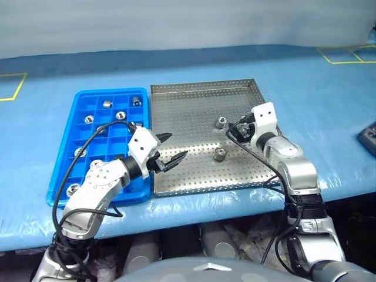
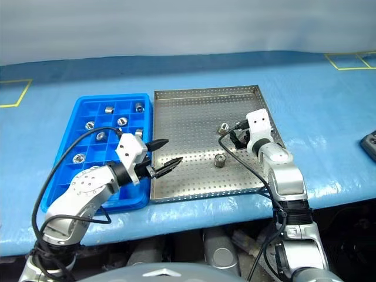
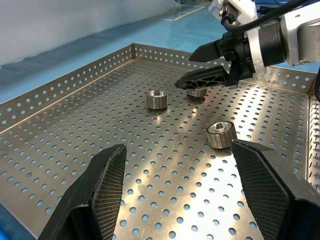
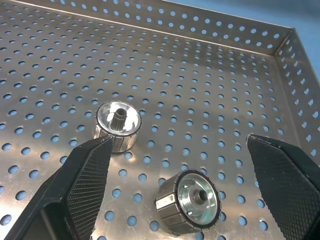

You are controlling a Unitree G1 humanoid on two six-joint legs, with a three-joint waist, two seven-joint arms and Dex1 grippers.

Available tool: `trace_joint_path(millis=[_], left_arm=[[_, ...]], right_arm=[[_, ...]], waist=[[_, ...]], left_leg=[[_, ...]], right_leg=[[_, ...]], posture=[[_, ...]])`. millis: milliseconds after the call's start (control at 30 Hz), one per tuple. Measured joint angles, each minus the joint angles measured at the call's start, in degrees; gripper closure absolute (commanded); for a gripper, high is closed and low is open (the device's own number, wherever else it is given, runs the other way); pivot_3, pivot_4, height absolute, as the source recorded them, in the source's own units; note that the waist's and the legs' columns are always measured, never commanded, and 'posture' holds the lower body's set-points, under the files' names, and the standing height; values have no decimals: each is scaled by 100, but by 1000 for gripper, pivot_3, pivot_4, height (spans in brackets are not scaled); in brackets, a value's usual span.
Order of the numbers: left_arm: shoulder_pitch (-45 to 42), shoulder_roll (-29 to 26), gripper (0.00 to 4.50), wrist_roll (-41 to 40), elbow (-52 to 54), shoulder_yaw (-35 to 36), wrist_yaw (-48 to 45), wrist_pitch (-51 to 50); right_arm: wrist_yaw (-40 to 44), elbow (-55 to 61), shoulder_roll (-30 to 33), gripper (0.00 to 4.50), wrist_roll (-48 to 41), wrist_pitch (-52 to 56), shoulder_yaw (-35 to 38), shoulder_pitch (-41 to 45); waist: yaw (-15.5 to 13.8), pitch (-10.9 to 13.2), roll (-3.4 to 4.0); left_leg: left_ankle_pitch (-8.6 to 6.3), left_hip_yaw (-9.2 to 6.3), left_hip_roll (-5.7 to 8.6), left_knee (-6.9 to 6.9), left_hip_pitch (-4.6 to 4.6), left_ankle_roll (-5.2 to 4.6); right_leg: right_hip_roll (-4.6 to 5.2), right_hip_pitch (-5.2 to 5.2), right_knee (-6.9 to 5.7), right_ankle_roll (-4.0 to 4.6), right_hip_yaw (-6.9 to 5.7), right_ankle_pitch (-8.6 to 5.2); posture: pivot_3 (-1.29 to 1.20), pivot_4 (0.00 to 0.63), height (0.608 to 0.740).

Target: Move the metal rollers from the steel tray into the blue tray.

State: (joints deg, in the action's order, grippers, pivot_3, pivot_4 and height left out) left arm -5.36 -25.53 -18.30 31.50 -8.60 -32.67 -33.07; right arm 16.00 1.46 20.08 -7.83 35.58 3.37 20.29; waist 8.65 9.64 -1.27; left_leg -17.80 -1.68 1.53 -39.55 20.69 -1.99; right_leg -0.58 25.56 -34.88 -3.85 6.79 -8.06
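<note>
The steel tray (image 1: 188, 111) lies mid-table with the blue tray (image 1: 111, 92) against its left side. Two metal rollers (image 1: 221, 122) (image 1: 220, 154) show on the steel tray. A third roller (image 4: 190, 200) lies low between the fingers of my right gripper (image 1: 234, 130), which stands open just above the tray's right part. The roller (image 4: 117, 125) farther back sits by one right fingertip. My left gripper (image 1: 175, 147) is open and empty over the steel tray's front left, pointing at the nearer roller (image 3: 221, 134). Several rollers (image 1: 120, 115) sit in blue tray compartments.
A blue cloth covers the table (image 1: 329, 100), with yellow tape marks (image 1: 346, 54) at the far corners. A black object (image 1: 369, 138) lies at the right edge. Both trays sit close to the table's front edge. The steel tray's low rim (image 4: 220, 32) rises just beyond the right gripper.
</note>
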Motion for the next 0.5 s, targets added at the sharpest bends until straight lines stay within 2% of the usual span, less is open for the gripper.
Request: trace_joint_path(millis=[500], left_arm=[[-19, -11, 885, 120, -8, -68, 12, 139]], right_arm=[[-110, -498, -377, 0, -279, 229, 230, 64]], waist=[[158, 0, 1]], left_leg=[[0, 2, -1, 0, -1, 0]], right_leg=[[-1, 0, -1, -2, 3, 1]], posture=[[-121, 150, 740]])
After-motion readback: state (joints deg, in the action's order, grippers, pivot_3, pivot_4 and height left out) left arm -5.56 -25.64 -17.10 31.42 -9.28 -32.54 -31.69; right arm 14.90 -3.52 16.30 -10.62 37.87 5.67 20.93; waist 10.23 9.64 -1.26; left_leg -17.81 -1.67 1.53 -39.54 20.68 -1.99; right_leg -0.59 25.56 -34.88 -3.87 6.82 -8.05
